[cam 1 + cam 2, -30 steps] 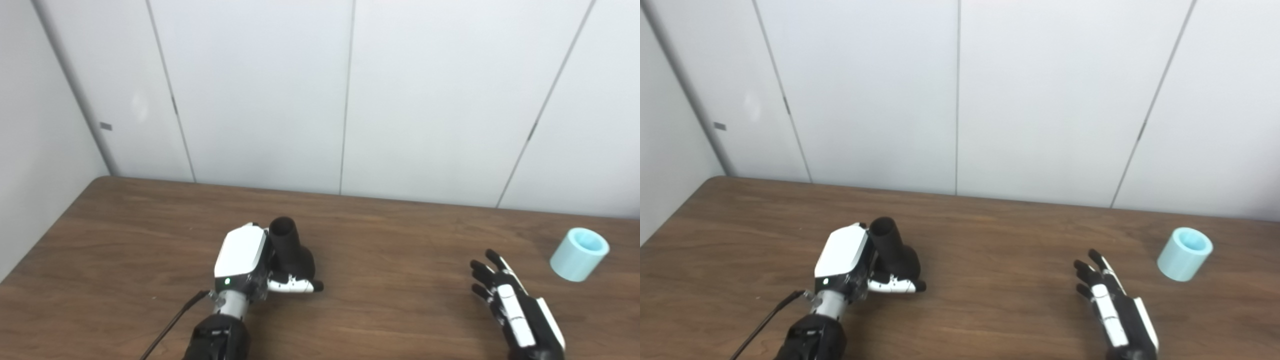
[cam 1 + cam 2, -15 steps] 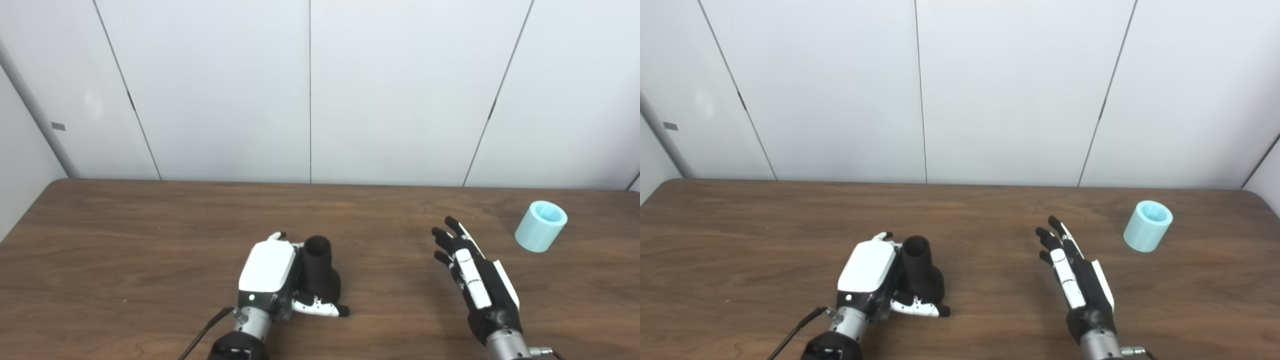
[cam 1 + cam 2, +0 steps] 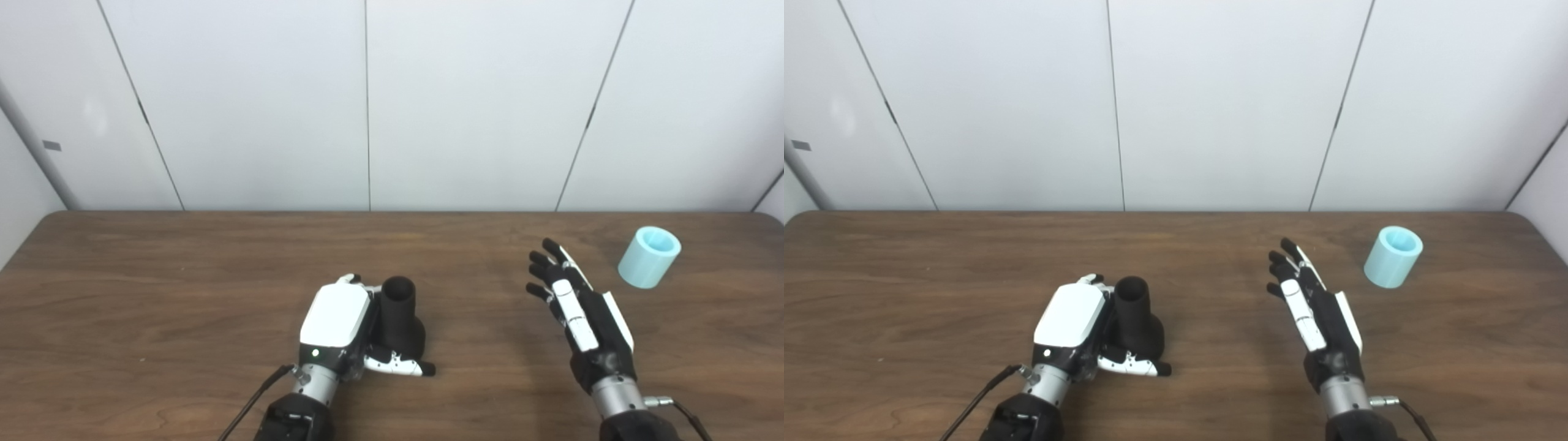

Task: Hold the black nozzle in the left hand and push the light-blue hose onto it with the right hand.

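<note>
The black nozzle (image 3: 401, 315) stands upright on the brown table (image 3: 153, 294), open end up, near the middle front. My left hand (image 3: 343, 327) is wrapped round its base, thumb across the front. The light-blue hose (image 3: 649, 265), a short tube, stands at the back right, tilted a little. My right hand (image 3: 576, 309) is flat and open with fingers spread, pointing forward and left, past the hose, about a hand's width from it and holding nothing.
White wall panels (image 3: 367, 104) rise right behind the table's far edge. The table's right corner (image 3: 1528, 223) lies just beyond the hose. A black cable (image 3: 251, 410) runs from my left wrist to the bottom edge.
The camera has swung right, shifting the whole picture. My right hand has reached forward toward the hose. The left hand still holds the nozzle, and the hose has not moved.
</note>
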`<control>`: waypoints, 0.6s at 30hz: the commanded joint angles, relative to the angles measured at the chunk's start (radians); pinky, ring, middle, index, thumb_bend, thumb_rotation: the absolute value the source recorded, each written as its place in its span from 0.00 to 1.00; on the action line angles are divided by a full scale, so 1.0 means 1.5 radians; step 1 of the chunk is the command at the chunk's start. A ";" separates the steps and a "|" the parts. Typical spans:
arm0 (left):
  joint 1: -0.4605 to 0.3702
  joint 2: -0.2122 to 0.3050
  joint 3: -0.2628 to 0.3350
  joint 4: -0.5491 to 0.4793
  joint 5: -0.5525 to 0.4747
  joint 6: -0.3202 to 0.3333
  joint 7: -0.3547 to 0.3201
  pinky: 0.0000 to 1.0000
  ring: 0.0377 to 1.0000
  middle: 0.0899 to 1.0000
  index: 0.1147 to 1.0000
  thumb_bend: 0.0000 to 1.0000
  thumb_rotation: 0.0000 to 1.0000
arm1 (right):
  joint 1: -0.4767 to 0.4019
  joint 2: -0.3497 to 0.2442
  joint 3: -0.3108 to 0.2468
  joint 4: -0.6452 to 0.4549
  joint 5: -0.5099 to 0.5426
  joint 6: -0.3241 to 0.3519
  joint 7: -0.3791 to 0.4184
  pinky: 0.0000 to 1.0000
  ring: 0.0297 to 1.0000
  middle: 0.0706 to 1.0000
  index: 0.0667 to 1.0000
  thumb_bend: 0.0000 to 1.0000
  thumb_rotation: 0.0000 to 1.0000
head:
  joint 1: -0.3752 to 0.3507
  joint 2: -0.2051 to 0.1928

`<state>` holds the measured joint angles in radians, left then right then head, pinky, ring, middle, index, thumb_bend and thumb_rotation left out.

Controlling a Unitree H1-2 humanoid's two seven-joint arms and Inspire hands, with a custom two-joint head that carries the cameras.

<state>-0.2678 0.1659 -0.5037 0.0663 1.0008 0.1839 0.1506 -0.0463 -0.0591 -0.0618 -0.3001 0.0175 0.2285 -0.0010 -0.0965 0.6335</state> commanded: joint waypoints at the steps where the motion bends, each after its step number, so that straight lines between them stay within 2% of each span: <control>1: 0.002 0.000 0.002 0.014 -0.003 -0.005 -0.010 0.84 0.61 0.43 0.42 0.53 0.00 | -0.020 -0.001 -0.008 -0.035 0.007 -0.022 -0.004 0.79 0.87 0.87 0.89 0.51 0.67 | -0.008 0.001; 5: 0.003 -0.002 0.009 0.027 -0.015 -0.020 0.002 0.83 0.59 0.41 0.43 0.53 0.00 | -0.021 0.005 -0.033 -0.058 0.016 -0.014 -0.022 0.79 0.85 0.84 0.84 0.56 0.51 | -0.030 -0.003; 10: 0.001 -0.012 0.012 0.051 -0.020 -0.030 0.020 0.82 0.59 0.42 0.43 0.53 0.00 | -0.028 -0.019 -0.067 -0.078 0.018 -0.009 -0.031 0.82 0.84 0.83 0.81 0.55 0.47 | -0.058 -0.006; 15: -0.003 -0.016 0.007 0.074 -0.018 -0.036 0.033 0.82 0.59 0.40 0.43 0.53 0.00 | -0.068 -0.084 -0.116 -0.062 0.024 0.005 -0.027 0.79 0.85 0.83 0.81 0.62 0.44 | -0.086 -0.013; 18: 0.000 -0.015 0.010 0.078 -0.033 -0.048 0.036 0.83 0.59 0.41 0.43 0.53 0.00 | -0.090 -0.140 -0.125 -0.026 -0.019 -0.010 -0.030 0.75 0.82 0.83 0.82 0.64 0.42 | -0.107 -0.017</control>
<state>-0.2768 0.1419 -0.4797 0.1534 0.9589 0.1147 0.2317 -0.1468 -0.2392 -0.2415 -0.3350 0.0179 0.2465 -0.0446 -0.2577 0.6075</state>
